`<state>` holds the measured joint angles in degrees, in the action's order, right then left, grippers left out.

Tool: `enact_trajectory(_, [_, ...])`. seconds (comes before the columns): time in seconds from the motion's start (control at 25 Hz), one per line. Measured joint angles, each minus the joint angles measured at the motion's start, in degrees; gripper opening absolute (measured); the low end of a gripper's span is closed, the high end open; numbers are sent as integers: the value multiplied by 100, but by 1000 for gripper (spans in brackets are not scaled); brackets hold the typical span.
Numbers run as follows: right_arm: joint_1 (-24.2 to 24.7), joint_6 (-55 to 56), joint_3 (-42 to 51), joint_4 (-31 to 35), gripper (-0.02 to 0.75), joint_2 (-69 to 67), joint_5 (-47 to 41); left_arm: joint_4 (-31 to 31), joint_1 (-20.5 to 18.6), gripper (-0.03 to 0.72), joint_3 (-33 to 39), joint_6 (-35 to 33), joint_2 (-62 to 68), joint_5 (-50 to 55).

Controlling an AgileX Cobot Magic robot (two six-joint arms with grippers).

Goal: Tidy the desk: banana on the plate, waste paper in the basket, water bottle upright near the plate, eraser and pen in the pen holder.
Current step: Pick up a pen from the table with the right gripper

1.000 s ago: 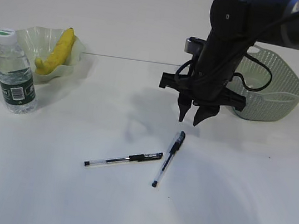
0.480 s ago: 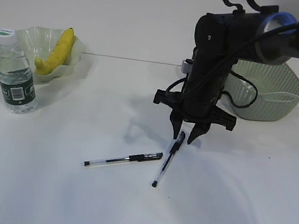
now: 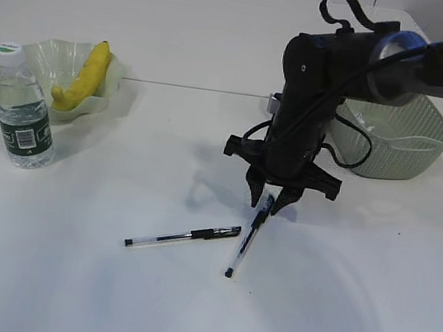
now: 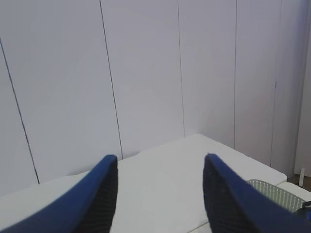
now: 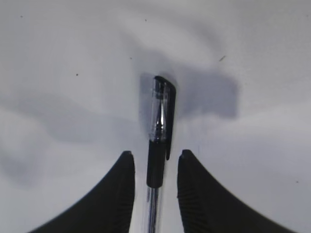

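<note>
Two pens lie on the white table: one (image 3: 245,241) under my right gripper, the other (image 3: 182,237) to its left. My right gripper (image 3: 271,202) is open and straddles the capped end of the first pen (image 5: 158,141) with a gap on each side. The banana (image 3: 85,75) lies on the pale green plate (image 3: 51,53) at the far left. The water bottle (image 3: 21,111) stands upright next to the plate. The green basket (image 3: 401,134) is at the right. My left gripper (image 4: 158,194) is open, raised, facing a wall. No eraser, waste paper or pen holder shows.
A second white table (image 3: 185,19) adjoins at the back. The basket's rim (image 4: 274,189) shows at the lower right of the left wrist view.
My right gripper has come down and slightly left from above the pen until its fingers straddle the pen's capped end. The pens, bottle and banana have not moved.
</note>
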<state>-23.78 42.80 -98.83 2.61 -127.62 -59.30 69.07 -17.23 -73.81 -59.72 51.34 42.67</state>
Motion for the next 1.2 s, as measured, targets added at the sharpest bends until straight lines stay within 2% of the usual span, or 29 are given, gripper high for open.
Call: enact_trajectory(1.2, [0,12,-2,13,231,-228,183,-102,0,389,0,0,0,10])
